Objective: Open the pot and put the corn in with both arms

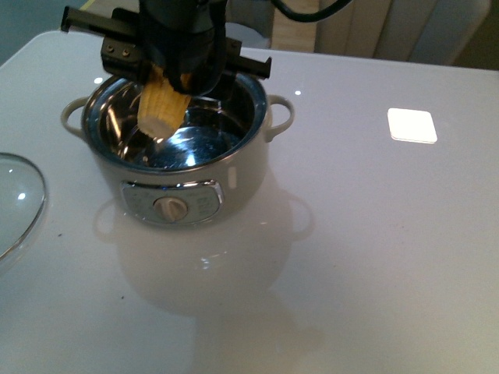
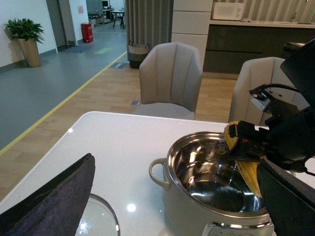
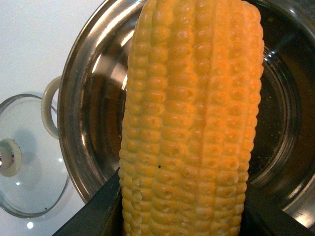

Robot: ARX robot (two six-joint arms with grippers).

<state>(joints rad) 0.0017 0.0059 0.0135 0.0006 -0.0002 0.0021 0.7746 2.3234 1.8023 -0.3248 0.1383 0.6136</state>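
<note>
The cream-white pot [image 1: 242,175] stands open on the white table, its steel inside bare. My right gripper [image 1: 167,78] hangs over the pot's far side, shut on the corn [image 1: 161,109], which points down into the pot with its cut end below the rim. In the right wrist view the corn [image 3: 189,123] fills the frame between the black fingers [image 3: 98,219], above the pot's bottom [image 3: 275,123]. My left gripper [image 2: 175,164] is open and holds nothing; it faces the pot [image 2: 182,216] from the near left. The corn [image 2: 248,174] shows in the pot's opening.
The pot's glass lid [image 1: 15,199] lies flat on the table left of the pot, also visible in the wrist views [image 2: 101,219] [image 3: 29,162]. A white square patch [image 1: 412,125] lies on the table at the right. Grey chairs [image 2: 170,78] stand beyond the far edge.
</note>
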